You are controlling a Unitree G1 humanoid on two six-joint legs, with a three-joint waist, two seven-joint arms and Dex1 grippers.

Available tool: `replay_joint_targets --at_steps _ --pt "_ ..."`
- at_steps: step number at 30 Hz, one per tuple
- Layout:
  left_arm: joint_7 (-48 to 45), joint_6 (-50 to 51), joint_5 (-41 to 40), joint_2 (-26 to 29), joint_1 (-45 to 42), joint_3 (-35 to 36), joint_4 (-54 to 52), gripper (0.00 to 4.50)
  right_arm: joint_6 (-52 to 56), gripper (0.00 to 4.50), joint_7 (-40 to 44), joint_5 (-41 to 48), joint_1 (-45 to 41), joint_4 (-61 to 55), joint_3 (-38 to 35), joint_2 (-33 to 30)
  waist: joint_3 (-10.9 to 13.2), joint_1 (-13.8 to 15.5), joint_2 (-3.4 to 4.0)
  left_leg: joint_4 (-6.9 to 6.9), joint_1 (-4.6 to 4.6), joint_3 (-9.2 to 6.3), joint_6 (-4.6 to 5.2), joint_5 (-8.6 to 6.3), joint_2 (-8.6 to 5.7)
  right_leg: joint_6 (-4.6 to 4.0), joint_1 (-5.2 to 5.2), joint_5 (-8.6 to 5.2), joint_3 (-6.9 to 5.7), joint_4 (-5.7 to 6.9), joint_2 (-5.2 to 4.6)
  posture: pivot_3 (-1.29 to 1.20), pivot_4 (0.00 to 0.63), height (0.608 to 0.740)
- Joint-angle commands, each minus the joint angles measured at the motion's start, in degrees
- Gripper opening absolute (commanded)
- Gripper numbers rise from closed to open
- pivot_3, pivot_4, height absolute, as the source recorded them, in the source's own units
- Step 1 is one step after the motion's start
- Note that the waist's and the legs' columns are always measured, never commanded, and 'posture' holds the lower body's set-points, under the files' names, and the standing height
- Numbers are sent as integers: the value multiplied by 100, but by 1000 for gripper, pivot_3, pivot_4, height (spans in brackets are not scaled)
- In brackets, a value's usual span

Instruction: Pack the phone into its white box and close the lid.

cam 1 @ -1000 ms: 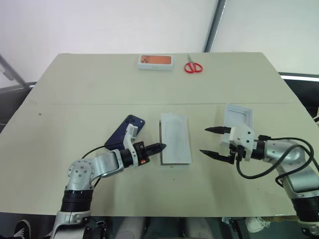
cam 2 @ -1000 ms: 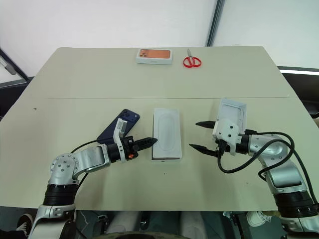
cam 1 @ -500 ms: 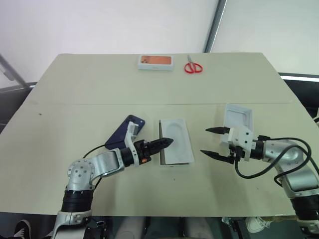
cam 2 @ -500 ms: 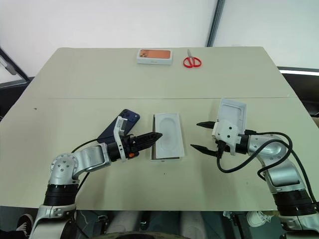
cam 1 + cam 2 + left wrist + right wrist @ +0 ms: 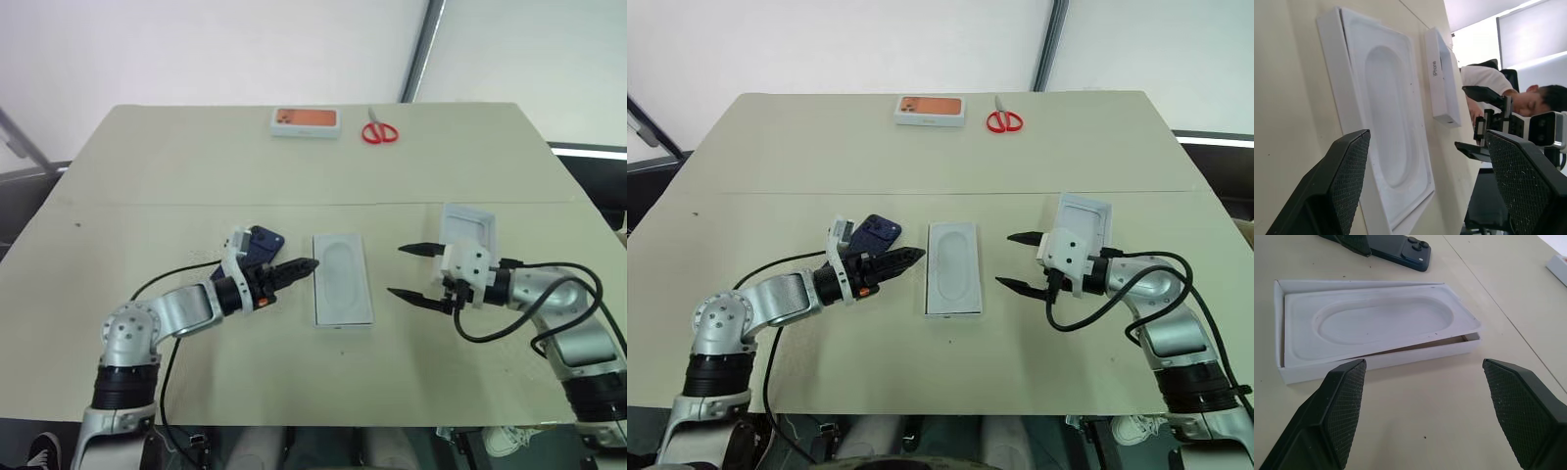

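Observation:
The dark navy phone (image 5: 263, 240) lies flat, left of the white box (image 5: 342, 315), partly hidden by my left wrist. A flat white insert card (image 5: 1376, 318) with an oval hollow rests slightly askew on top of the box (image 5: 1376, 363). The lid (image 5: 468, 227) lies to the right of the box. My left gripper (image 5: 294, 269) is open and empty, pointing at the box's left edge with its tips just short of it. My right gripper (image 5: 399, 270) is open and empty between the box and the lid, pointing at the box's right side.
A white box with an orange top (image 5: 306, 121) and red scissors (image 5: 380, 131) lie near the table's far edge. A person (image 5: 1484, 81) in a white top is beyond the right arm in the left wrist view.
My left gripper went from shut to open and drew back left from the box's edge, rising slightly. The insert card and box shifted a little and settled. The right gripper stayed open and kept still.

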Motion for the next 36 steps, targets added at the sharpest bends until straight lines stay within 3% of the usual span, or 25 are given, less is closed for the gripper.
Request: replay_joint_targets --at_steps 1,4,7,12,14,16,18,26,36 --pt "-632 -269 360 220 -16 124 -547 3926 157 4010 -182 69 -283 -87 -18 147 1 -6 0 0 -1 0 0 0 0 0 -1 0 0 0 0 0 150 740" --pt "-1937 -989 1708 818 18 146 -924 3926 579 4010 -342 203 -514 -325 90 359 1 -45 2 -5 -4 3 -4 2 3 -3 -11 0 2 3 4 0 150 740" --pt "-3283 -1745 2583 1393 105 302 -807 3991 797 2756 -490 37 -700 -518 357 551 1 -50 7 -20 -12 8 -10 6 8 -18 -28 -7 6 4 7 0 150 740" --pt "-4694 -2698 3656 1852 240 321 -464 3991 996 167 -788 -493 -1048 -380 839 763 2 -23 7 -15 -41 8 -10 7 3 -20 -75 -5 7 2 2 0 150 740" --pt "-5087 -2826 3916 1973 319 268 -350 3991 1035 76 -908 -724 -1149 -320 1022 831 3 -9 7 -15 -41 8 -10 7 2 -20 -75 -5 7 1 1 0 150 740" --pt "-5403 -2534 3473 1998 478 551 -387 3991 1133 76 -1002 -820 -1314 -336 1256 1071 3 -17 7 -15 -41 4 -10 7 4 -20 -77 -5 5 3 2 0 150 740" --pt "-5647 -3007 3817 1949 718 651 -561 3991 989 76 -1130 -1347 -1490 -171 1632 1126 4 -55 9 -16 -41 4 -10 7 7 -12 -77 0 6 4 1 0 150 740" --pt "-5722 -3436 4467 1753 1005 527 -692 3991 257 76 -1246 -2475 -1662 424 2322 1018 4 -45 9 -13 -40 3 -12 8 6 -6 -81 4 3 6 4 0 150 740" --pt "-5670 -3477 4770 1486 919 501 -706 3991 49 76 -972 -2496 -1529 358 2420 1197 4 -100 9 -12 -37 1 -13 9 8 -3 -79 6 2 15 10 0 150 740"
